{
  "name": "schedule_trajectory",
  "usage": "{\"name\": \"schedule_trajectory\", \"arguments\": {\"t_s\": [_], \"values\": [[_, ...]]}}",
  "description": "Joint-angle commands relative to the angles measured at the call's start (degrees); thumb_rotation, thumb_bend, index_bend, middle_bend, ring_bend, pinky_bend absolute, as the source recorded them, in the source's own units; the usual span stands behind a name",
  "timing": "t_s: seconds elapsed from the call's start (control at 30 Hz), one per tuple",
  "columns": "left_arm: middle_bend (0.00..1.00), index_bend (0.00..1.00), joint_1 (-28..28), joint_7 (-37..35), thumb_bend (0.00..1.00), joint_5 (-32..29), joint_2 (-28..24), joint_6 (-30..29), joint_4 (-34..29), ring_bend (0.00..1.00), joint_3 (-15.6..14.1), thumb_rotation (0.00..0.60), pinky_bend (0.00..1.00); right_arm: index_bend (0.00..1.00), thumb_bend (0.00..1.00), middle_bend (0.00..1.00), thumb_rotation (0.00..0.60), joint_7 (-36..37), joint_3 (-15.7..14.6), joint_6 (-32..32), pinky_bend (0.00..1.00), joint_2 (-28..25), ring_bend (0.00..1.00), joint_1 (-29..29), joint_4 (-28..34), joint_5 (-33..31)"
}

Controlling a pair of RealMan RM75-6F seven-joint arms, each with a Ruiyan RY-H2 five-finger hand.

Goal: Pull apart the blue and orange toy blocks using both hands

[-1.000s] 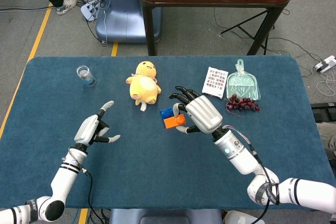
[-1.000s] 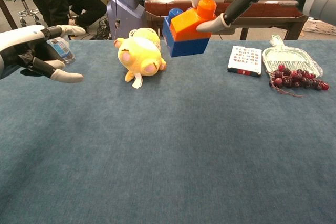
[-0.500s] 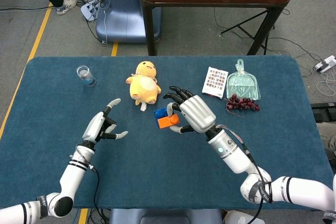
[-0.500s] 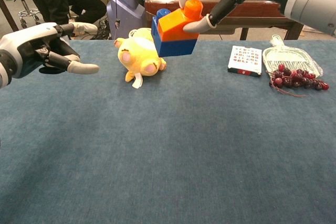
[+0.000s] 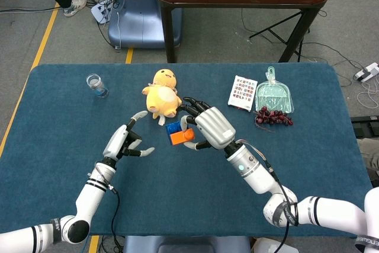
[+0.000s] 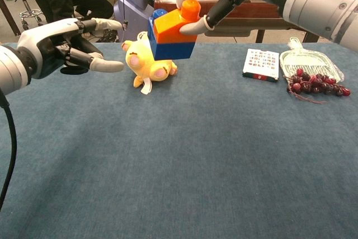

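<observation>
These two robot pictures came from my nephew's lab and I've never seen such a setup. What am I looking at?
It is a two-armed robot with human-like hands at a blue table. One picture looks down from its head, the other looks forward from its chest. The right hand holds joined toy blocks in the air, the orange block on the blue block. The left hand is open beside them, holding nothing. On the table lie a yellow plush toy, a small jar, a card, a green dustpan and grapes.
</observation>
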State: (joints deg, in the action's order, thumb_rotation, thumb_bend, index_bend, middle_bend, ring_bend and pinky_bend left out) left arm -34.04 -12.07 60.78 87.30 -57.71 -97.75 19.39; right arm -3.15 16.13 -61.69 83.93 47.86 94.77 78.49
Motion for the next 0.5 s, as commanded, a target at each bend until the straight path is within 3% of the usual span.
{"name": "schedule_trajectory", "arguments": {"t_s": [0.03, 0.27, 0.5], "values": [[1.0, 0.14, -0.3, -0.1, 0.07, -0.2, 0.0, 0.4, -0.1, 1.0, 0.0, 0.6, 1.0, 0.69, 0.28, 0.25, 0.6, -0.2, 0.1, 0.2, 0.21, 0.3, 0.08, 0.2, -0.2, -0.2], [1.0, 0.15, -0.9, -3.7, 0.04, -0.4, -0.5, 2.6, -0.6, 1.0, 0.7, 0.6, 1.0, 0.69, 0.28, 0.25, 0.6, -0.6, 0.5, 0.8, 0.21, 1.4, 0.08, 1.1, -0.7, -0.7], [1.0, 0.16, -1.9, -2.1, 0.04, -2.2, 0.5, 1.7, 0.0, 1.0, 1.1, 0.6, 1.0, 0.69, 0.28, 0.25, 0.6, -0.5, 0.8, 1.1, 0.21, 2.7, 0.08, 1.9, -1.0, -1.0]]}}
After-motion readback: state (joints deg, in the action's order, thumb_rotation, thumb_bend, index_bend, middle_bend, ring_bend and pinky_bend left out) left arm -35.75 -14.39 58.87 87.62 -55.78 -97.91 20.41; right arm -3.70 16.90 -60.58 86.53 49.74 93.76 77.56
